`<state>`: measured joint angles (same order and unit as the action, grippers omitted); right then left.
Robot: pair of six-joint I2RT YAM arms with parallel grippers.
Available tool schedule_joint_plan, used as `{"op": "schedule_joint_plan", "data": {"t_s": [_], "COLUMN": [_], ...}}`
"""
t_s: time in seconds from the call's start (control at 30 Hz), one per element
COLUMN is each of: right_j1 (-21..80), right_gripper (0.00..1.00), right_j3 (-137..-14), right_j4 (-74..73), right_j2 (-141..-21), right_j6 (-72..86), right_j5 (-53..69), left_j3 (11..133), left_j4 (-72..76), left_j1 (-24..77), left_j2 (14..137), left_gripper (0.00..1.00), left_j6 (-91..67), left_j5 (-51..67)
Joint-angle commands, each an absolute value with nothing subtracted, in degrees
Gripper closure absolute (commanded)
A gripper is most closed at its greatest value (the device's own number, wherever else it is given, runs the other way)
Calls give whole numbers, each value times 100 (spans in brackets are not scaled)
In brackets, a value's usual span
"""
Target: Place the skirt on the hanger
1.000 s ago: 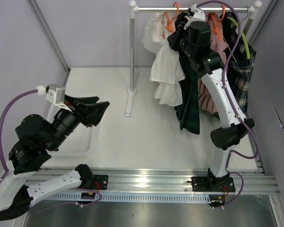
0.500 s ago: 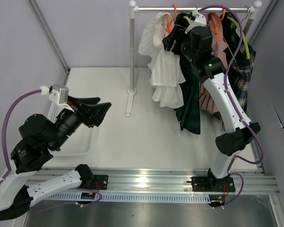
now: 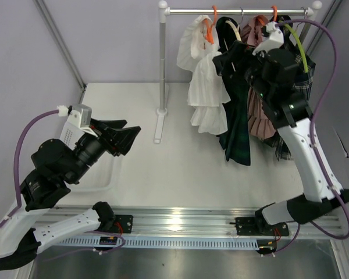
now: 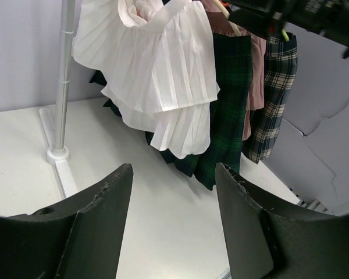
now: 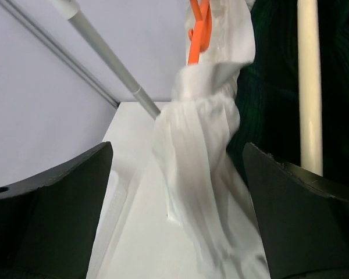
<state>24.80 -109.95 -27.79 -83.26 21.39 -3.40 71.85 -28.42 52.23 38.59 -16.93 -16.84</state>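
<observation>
A white pleated skirt (image 3: 205, 87) hangs from an orange hanger (image 3: 208, 28) at the left end of the rail (image 3: 186, 10). My right gripper (image 3: 224, 55) is open just right of it, at hanger height, with nothing between its fingers. In the right wrist view the skirt (image 5: 203, 145) and hanger (image 5: 198, 29) are ahead of the open right gripper (image 5: 177, 148), apart from both fingers. My left gripper (image 3: 131, 131) hovers open and empty over the table's left side. In the left wrist view the left gripper (image 4: 173, 171) faces the skirt (image 4: 157, 75) from a distance.
On the same rail hang a dark green plaid skirt (image 3: 237, 116), a pink one (image 3: 259, 110) and a navy-and-white plaid one (image 3: 302, 87). The rack's pole (image 3: 162, 58) stands on a foot (image 3: 159, 125) mid-table. A shallow white tray (image 3: 99, 180) lies under the left arm.
My right gripper has opened, let go at the hangers and drawn back to the right, and the arm has swung right. The left arm barely moved.
</observation>
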Motion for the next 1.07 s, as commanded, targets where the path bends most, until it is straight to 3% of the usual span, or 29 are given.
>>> {"op": "schedule_joint_plan", "data": {"t_s": [0.0, 0.3, 0.47, 1.03], "right_j1": [2478, 2470, 2470, 2470], "right_gripper": [1, 1, 1, 1], "right_j3": [-10393, -7719, -6524, -6249], "right_j4": [-2944, -3770, -4051, -4052], "right_j2": [-7376, -4680, -3842, -3700], "right_j6": [2083, 2460, 2654, 2637], "right_j5": [-246, -413, -597, -677], "left_j3": [7093, 6610, 6267, 5476], "left_j4": [-2646, -2566, -2488, -2320], "left_j1": [5203, 5203, 5203, 5203], "left_j2": [3850, 3858, 3850, 3621], "left_gripper": [35, 36, 36, 37], "left_j6": [-1538, -1617, -1757, -2039], "left_j5": [-1758, -1705, -1653, -1433]}}
